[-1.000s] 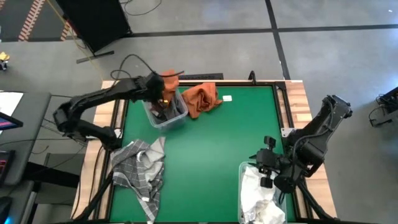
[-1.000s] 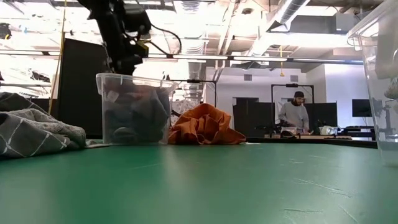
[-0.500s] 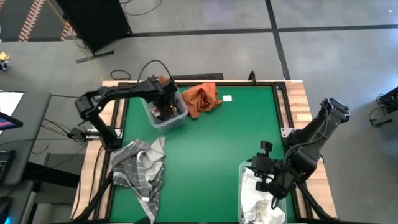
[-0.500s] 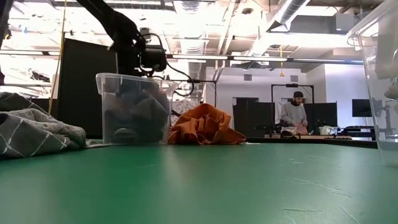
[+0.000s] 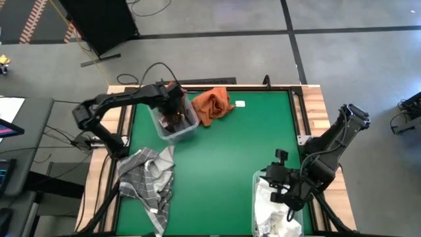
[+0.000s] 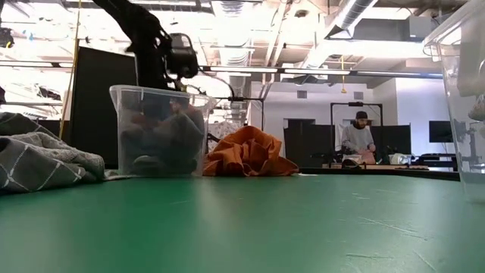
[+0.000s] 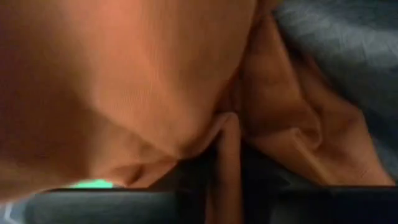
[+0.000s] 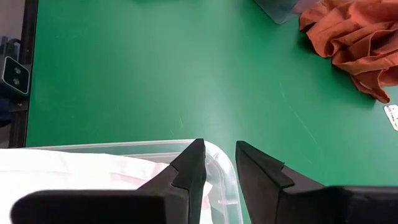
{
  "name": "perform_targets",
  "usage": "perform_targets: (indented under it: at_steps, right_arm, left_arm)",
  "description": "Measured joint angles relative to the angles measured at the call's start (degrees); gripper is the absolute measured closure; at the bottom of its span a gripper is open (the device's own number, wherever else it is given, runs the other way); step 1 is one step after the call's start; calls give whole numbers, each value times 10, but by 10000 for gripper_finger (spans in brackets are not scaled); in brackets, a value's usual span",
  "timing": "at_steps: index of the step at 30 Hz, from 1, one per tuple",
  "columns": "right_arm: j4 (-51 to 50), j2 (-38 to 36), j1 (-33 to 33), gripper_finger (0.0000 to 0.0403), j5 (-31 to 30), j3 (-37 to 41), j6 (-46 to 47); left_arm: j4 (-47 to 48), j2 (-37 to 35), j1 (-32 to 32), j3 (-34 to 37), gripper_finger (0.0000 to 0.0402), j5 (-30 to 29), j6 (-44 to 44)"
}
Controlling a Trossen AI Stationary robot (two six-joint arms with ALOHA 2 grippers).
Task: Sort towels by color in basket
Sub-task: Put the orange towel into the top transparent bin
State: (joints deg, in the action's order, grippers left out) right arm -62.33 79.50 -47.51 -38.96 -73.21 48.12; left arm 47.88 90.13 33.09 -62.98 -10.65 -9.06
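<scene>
Covering the worktop [image 5: 223, 158] is a green mat with wooden edge strips, and the floor around it is grey. The low view looks across into an open room with ceiling ducts, dark screens and a person [image 6: 357, 139] standing at a far bench.

Two clear plastic bins stand on the mat. The far bin [image 5: 175, 120], at about 11 o'clock from the worktop centre, holds dark grey cloth [image 6: 163, 140] with some rust-orange cloth on top. The left pincer [image 5: 172, 108] is lowered into this bin; the left wrist view is filled with rust-orange fabric [image 7: 124, 87] pressed against the lens and dark grey fabric at one side, and whether the fingers are wide or closed cannot be told. The near bin [image 5: 276, 207], at about 5 o'clock, holds white towels [image 5: 273, 214]. The right pincer [image 8: 219, 163] hangs over that bin's rim with its fingers a narrow gap apart and nothing between them.

A second rust-orange towel [image 5: 212, 105] lies crumpled on the mat just beside the far bin, at about 12 o'clock. The grey plaid towel [image 5: 148, 179] lies heaped at about 8 o'clock, partly over the worktop edge.

The high view and the right wrist view show the small white tag [image 5: 239, 103] beside the orange towel on the mat and the contents of the near bin; the low view shows only that bin's clear wall [image 6: 462, 98].
</scene>
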Motion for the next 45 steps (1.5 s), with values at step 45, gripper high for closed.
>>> perform_targets:
  at_steps: [45]
  right_arm:
    - [15,0,0,283,-1,0,-6]
  left_arm:
    - [-80,28,-15,-3,233,-16,-16]
